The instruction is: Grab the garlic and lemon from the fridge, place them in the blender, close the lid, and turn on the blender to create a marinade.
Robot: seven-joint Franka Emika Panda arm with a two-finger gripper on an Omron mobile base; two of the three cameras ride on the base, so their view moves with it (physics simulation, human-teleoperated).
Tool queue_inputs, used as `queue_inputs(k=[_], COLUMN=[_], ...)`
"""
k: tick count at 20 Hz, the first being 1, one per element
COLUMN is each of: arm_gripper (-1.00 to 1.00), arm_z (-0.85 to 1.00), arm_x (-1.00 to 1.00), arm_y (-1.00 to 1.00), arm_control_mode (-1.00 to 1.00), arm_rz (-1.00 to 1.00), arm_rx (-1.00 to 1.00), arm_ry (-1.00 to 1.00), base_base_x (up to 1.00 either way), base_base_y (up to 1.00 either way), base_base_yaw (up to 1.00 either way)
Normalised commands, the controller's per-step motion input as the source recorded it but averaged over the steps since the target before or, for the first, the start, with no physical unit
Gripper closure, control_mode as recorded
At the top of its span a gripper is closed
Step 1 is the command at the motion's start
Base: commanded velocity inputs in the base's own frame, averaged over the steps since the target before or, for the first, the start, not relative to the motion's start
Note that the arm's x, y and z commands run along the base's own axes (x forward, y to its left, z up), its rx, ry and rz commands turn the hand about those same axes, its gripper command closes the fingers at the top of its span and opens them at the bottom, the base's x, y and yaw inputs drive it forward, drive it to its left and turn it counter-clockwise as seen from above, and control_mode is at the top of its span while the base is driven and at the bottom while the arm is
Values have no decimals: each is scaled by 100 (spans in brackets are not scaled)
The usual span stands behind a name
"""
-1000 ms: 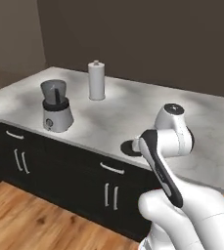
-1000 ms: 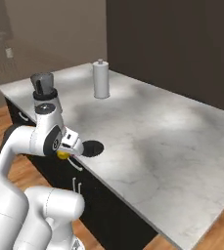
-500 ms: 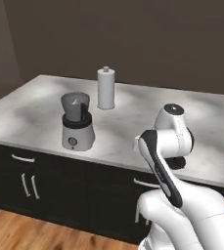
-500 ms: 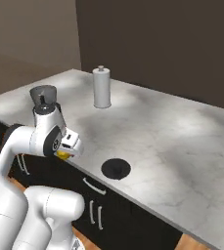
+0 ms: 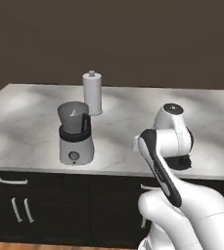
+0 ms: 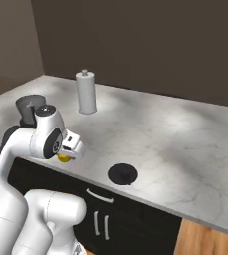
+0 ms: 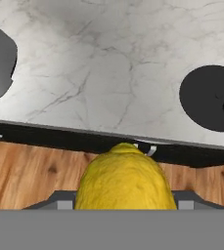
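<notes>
Now my gripper (image 6: pixel 69 152) is pinching the lemon (image 7: pixel 125 177), held out over the counter's front edge, with the blender (image 5: pixel 75 133) well off to one side on the marble counter (image 6: pixel 175 139). To do this step well, I judge I should carry the fruit level, centre it above the open jar mouth, and release low so it drops cleanly inside. The lemon is waxy yellow and rounded. The jar is greyish, tapered, with a black handle and collar on a smooth grey base. The lid (image 6: pixel 123 174) is a flat black disc lying on the veined stone.
</notes>
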Motion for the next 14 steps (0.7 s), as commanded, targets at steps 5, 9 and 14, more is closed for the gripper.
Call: queue_inputs(k=[5,9,14], arm_gripper=[100,100,100], arm_z=[0,0,0], arm_x=[0,0,0], arm_y=[0,0,0], arm_control_mode=[100,100,100], arm_rz=[0,0,0], arm_rx=[0,0,0], arm_ry=[0,0,0], base_base_x=[32,32,38], base_base_y=[51,28,8], base_base_yaw=[-34,-29,-21])
